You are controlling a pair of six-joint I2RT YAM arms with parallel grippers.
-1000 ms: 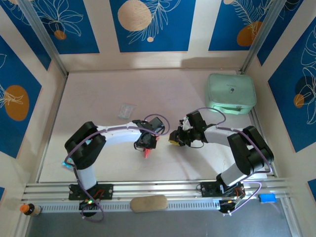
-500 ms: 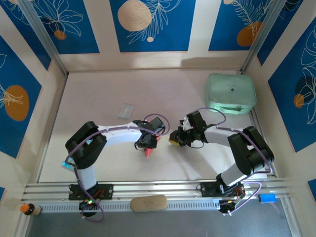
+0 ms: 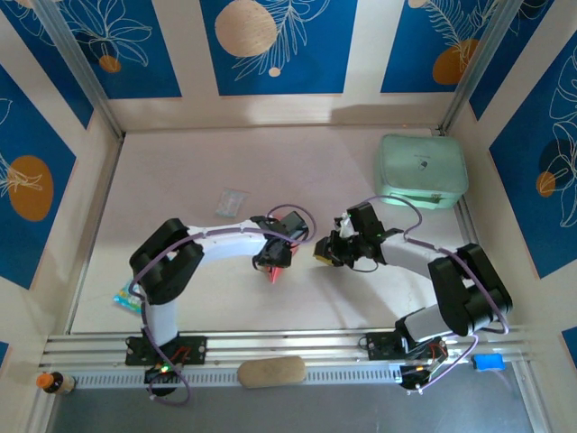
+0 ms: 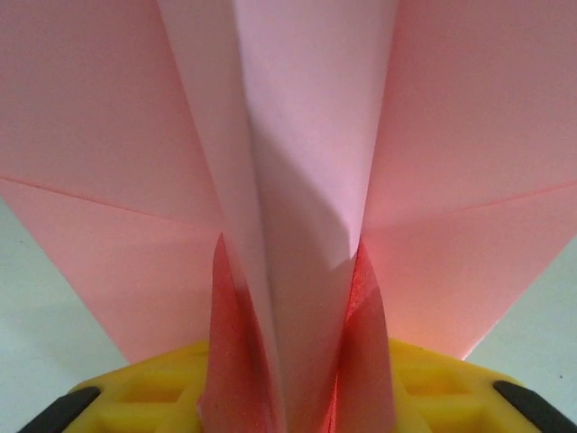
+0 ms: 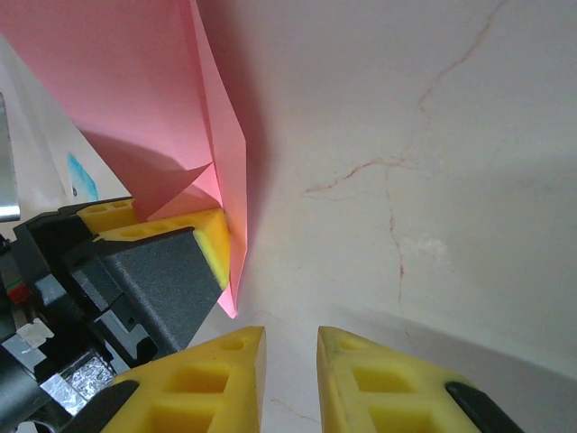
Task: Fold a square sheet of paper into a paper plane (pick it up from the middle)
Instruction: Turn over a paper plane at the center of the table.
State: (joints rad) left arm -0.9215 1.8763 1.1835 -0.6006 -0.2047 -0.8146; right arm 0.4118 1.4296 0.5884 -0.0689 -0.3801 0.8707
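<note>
At tabletop centre, the left claw opens around the folded salmon-pink paper plane (keel between its fingers); the right claw stands narrowly parted, empty.

- Top external: high behind the arm bases, looking down across the whole table.
- Left wrist: pressed close against the paper plane — facing along its folds.
- Right wrist: low, near, sharing that plane.

paper plane tip cropped, blurred up close

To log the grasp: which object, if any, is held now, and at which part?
None: the left gripper is opening around the paper plane's centre fold, near one end. The right gripper holds nothing.
</note>
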